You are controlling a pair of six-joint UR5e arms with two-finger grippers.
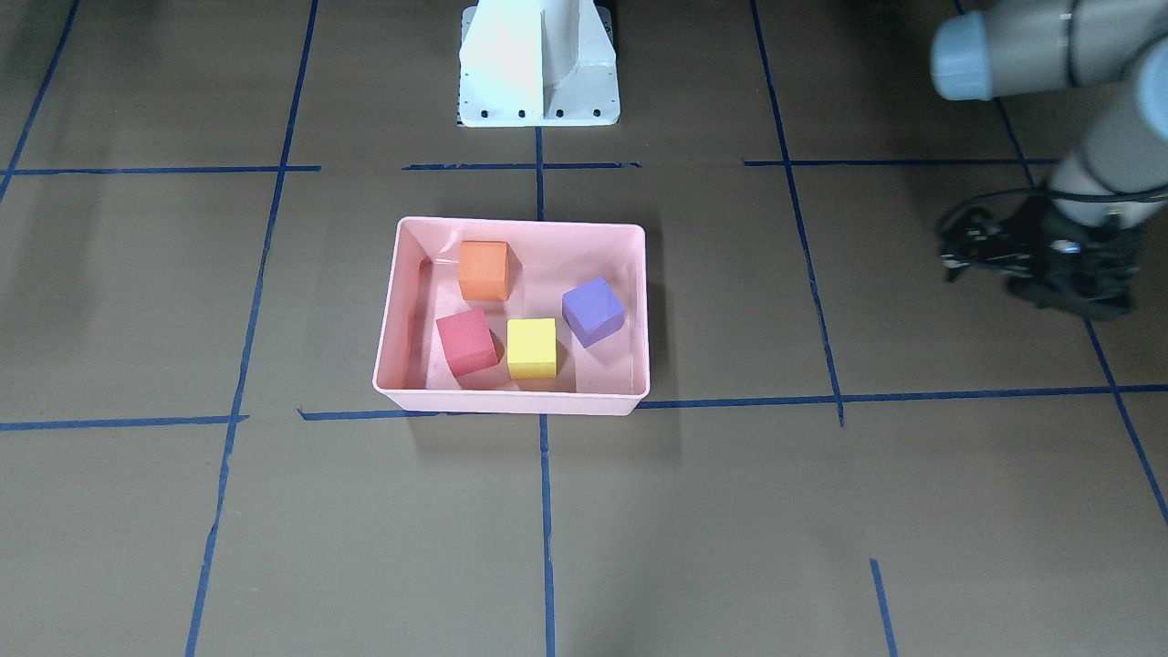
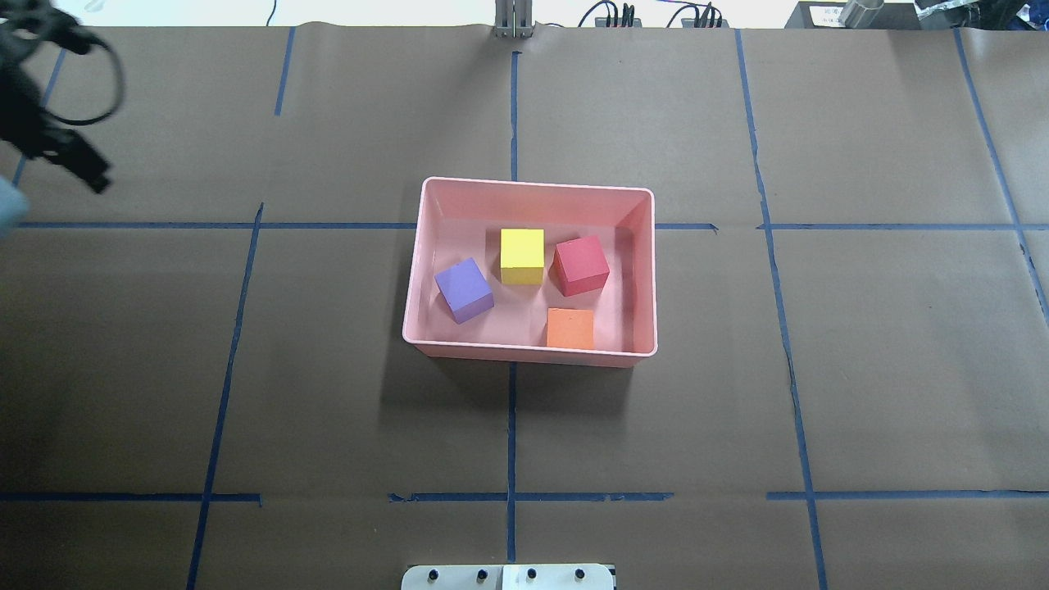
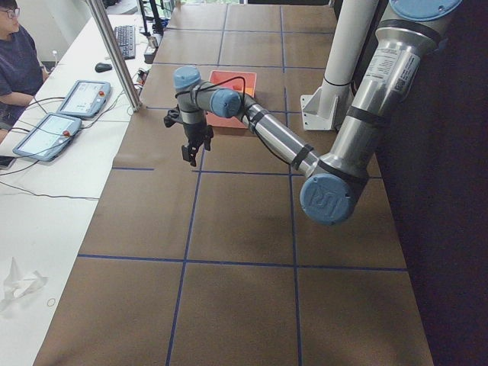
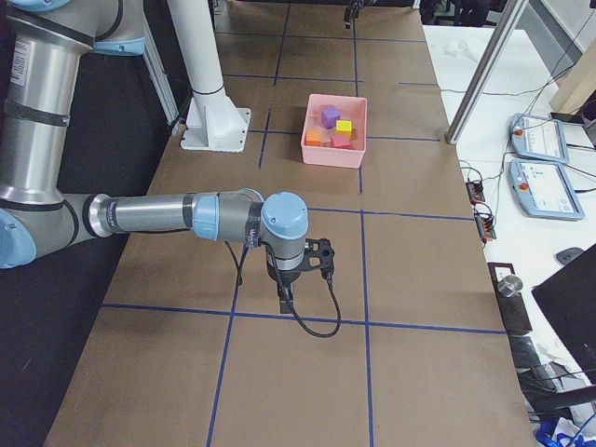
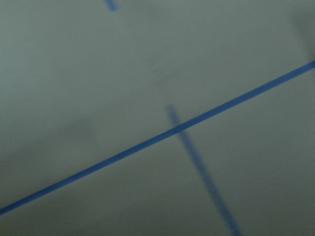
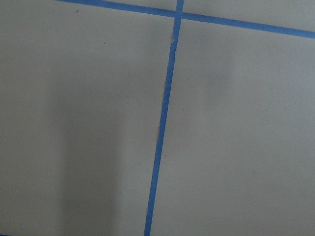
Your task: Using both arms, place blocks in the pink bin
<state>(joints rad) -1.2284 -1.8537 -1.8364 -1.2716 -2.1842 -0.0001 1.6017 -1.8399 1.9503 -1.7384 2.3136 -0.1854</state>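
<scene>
Front-facing view: the shallow light pink plastic bin [image 1: 511, 402] holds the orange foam cube [image 1: 484, 269], red-pink foam cube [image 1: 467, 341], yellow-green foam cube [image 1: 532, 347] and purple foam cube [image 1: 593, 310]. They are well apart from the black left gripper [image 1: 985, 255]; it is open. Right-side view: the right gripper [image 4: 285, 300] hangs over brown paper [image 4: 298, 372], far from the bin; it is open.
</scene>
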